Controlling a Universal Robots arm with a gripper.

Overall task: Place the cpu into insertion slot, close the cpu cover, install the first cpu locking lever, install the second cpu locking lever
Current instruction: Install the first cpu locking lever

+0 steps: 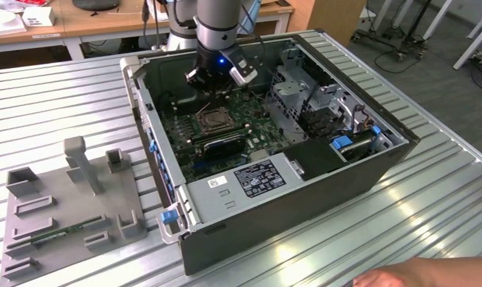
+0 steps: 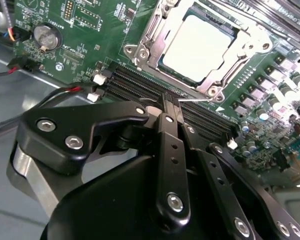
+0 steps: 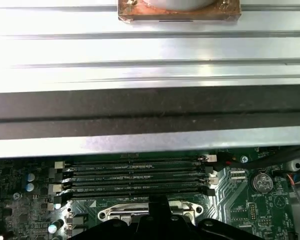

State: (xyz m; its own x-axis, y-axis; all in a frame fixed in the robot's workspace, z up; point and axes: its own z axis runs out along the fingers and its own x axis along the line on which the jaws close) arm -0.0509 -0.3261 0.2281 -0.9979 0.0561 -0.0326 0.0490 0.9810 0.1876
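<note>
My claw [image 2: 171, 100] is closed on the end of a cpu locking lever, poised over the memory slots [image 2: 135, 82], just beside the cpu [image 2: 200, 47] lying under the lowered cpu cover [image 2: 145, 36].

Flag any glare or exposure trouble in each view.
Second wrist view: glare washes the cpu top nearly white. First wrist view: the ribbed table is blown out. Exterior view: bright reflections streak the table; the case interior is dimmer.
</note>
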